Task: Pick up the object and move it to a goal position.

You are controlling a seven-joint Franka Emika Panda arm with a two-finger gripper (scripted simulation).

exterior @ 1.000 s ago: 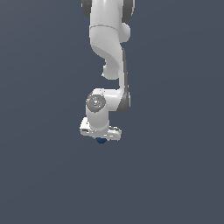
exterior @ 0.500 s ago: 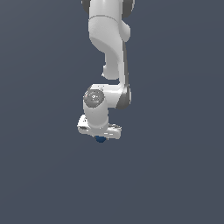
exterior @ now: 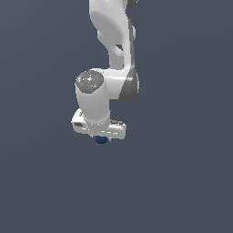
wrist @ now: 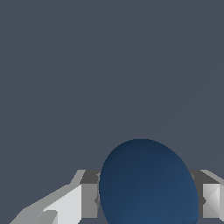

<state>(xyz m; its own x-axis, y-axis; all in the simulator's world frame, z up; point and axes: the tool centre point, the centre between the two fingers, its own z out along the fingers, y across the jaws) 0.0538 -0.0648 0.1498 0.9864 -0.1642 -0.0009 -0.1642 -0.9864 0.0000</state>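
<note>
The dark blue ball (exterior: 101, 139) sits just under the white hand of my arm in the exterior view, held between the fingers. In the wrist view the ball (wrist: 148, 183) fills the space between the two fingers (wrist: 87, 199), which press on both its sides. My gripper (exterior: 101, 138) is shut on the ball and carries it above the plain grey ground. The fingertips are mostly hidden behind the hand and the ball in the exterior view.
The white arm (exterior: 111, 41) comes down from the top of the exterior view. Around it lies only flat dark grey ground (exterior: 182, 182). No goal marker shows in either view.
The arm with the ball has drifted slightly toward the exterior view's left and a little upward. The grip on the ball is unchanged.
</note>
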